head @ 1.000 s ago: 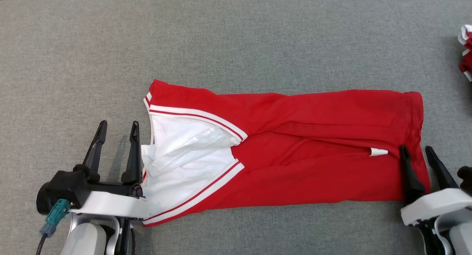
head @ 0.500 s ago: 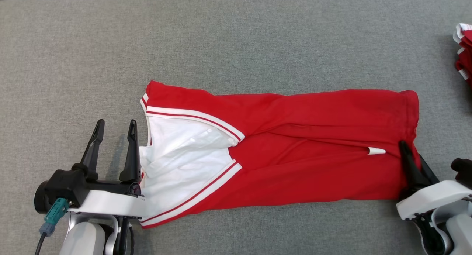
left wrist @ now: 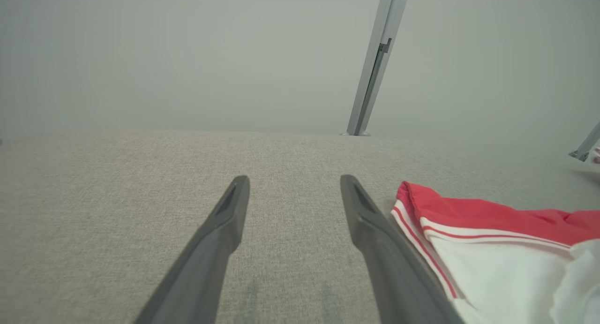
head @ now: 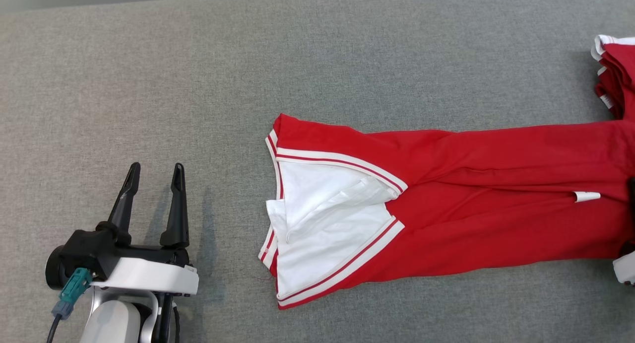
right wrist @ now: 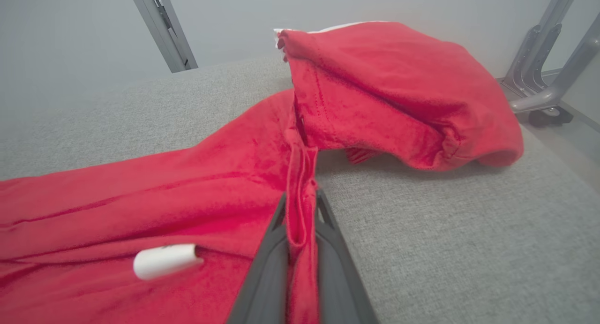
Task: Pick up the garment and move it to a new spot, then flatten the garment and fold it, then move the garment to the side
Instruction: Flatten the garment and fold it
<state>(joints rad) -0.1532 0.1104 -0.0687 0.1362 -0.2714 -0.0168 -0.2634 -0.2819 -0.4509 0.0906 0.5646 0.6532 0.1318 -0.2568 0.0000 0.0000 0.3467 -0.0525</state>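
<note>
**Garment (head: 446, 209) of red knit cloth, white-lined, pinched at one end**

Stretched lengthwise across grey woven tabletop (head: 248, 75), lying flat but creased down the middle. Open end with red-and-white striped trim toward the robot's left, white inside showing and partly folded over. Opposite end running off the right edge of the head view. Small white tag (head: 587, 196) on the red cloth near that right end, seen again just left of the dark fingers in the right wrist view.

Right gripper (right wrist: 302, 199): clamped on a raised, narrow fold of the red hem, cloth squeezed upright between the two fingers.

Left gripper (head: 156, 167): jaws spread wide, holding nothing, low over bare tabletop, off to the left of the striped end and apart from it.

Second heap of red cloth with white edging (head: 615, 65) at the far right, against the garment's far edge. Touching or only overlapping in view: impossible to tell.

Slanted grey metal post (left wrist: 375, 61) beyond the table's far edge.
</note>
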